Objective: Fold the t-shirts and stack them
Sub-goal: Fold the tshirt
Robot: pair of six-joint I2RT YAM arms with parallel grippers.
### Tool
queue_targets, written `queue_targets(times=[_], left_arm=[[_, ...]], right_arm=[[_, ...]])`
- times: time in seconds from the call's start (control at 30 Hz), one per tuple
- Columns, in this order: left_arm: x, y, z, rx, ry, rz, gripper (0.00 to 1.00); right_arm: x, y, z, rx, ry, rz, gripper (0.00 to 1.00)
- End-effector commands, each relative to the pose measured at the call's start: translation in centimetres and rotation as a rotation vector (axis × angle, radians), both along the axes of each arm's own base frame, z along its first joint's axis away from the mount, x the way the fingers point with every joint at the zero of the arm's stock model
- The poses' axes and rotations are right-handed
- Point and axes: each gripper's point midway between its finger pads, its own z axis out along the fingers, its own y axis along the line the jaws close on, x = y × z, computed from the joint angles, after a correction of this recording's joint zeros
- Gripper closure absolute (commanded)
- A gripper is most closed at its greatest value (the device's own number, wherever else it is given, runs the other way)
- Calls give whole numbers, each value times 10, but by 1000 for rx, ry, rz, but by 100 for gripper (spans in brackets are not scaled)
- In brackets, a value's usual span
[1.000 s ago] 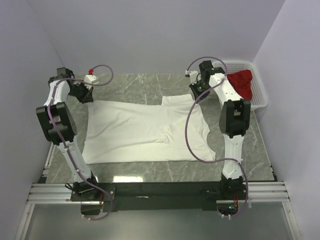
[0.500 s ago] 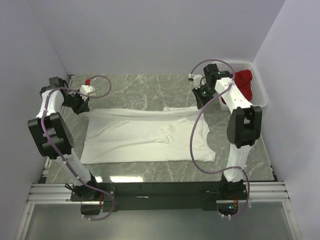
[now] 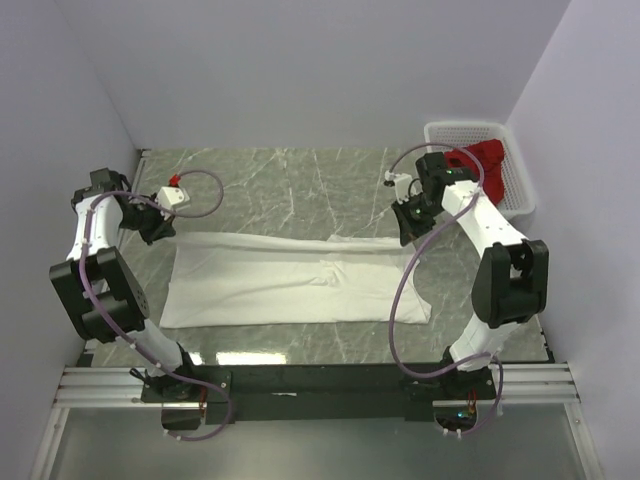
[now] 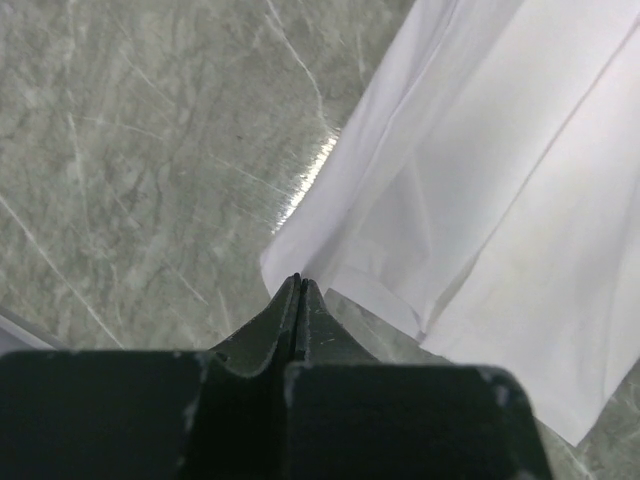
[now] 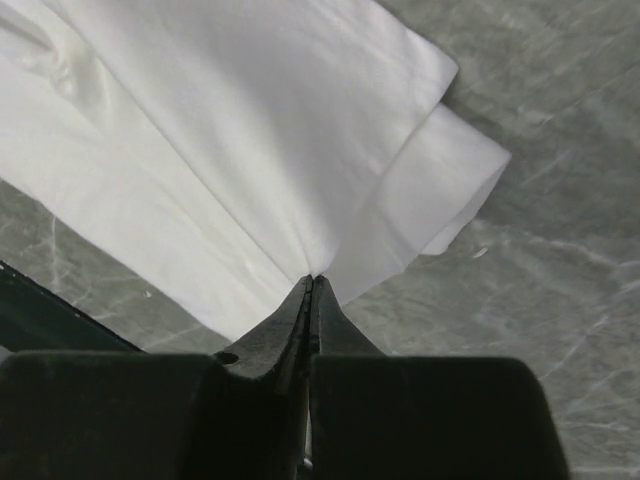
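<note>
The white t-shirt (image 3: 290, 280) lies across the middle of the marble table, its far edge lifted and drawn toward the near side. My left gripper (image 3: 158, 232) is shut on the shirt's far left corner (image 4: 300, 265), where the cloth (image 4: 480, 180) hangs away from the fingertips. My right gripper (image 3: 408, 234) is shut on the far right edge, the white cloth (image 5: 250, 150) fanning out from its tips (image 5: 312, 280). The red t-shirt (image 3: 482, 160) lies bunched in the white basket (image 3: 500, 130) at the far right.
The basket stands in the far right corner against the wall. Bare marble (image 3: 290, 190) shows beyond the shirt. White walls close in on the left, back and right. The black rail (image 3: 320, 380) with the arm bases runs along the near edge.
Both grippers have carried the white shirt's far edge toward the near side, so the shirt now shows as a narrower band. The arms have swung outward and nearer.
</note>
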Motion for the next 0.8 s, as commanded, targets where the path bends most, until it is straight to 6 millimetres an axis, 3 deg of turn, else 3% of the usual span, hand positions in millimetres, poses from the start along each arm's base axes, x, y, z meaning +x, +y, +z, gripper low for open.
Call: queue_targets(times=[0.0, 0.13, 0.37, 0.5, 0.63, 0.77], left_arm=[[-10, 1, 6, 29, -37, -41, 100], [-22, 3, 2, 28, -13, -50, 100], [-39, 8, -26, 59, 53, -49, 100], [-44, 6, -42, 42, 97, -32, 100], [-49, 6, -54, 32, 136, -5, 100], [-44, 8, -49, 42, 114, -5, 99]], right_arm=[[-5, 1, 7, 28, -39, -1, 100], [-14, 0, 0, 28, -31, 4, 100], [-40, 4, -40, 21, 86, 14, 100], [-44, 2, -59, -2, 121, 13, 100], [-35, 0, -54, -12, 106, 5, 100], [-25, 0, -39, -17, 76, 10, 100]])
